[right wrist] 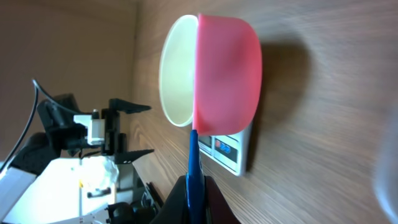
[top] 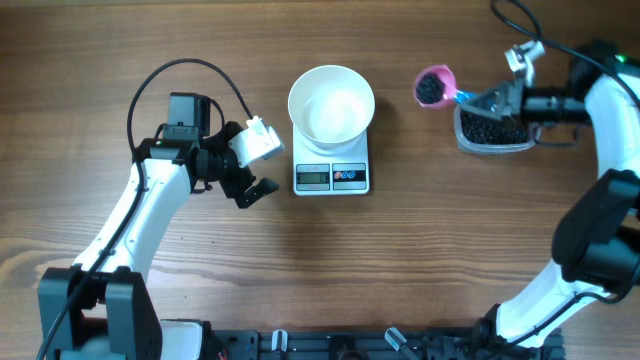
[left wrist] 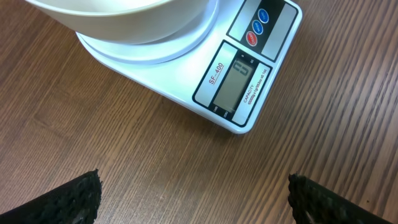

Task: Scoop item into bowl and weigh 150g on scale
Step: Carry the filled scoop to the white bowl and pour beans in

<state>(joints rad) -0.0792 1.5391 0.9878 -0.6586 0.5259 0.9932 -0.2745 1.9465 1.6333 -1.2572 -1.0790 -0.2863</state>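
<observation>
One loaded scoop, bowl straight ahead

Right gripper (top: 497, 98) is clenched on the handle of the pink scoop (top: 434, 86); its beads (top: 431, 89) sit beyond the fingertips, and the handle's axis points on toward the bowl (top: 331, 105) atop the scale (top: 332, 177). Left gripper (top: 255, 160), released and empty, hangs nearer the scale

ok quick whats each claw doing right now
left claw: open, holding nothing, beside the scale
right claw: shut on the handle of the pink scoop, beads in it
</observation>
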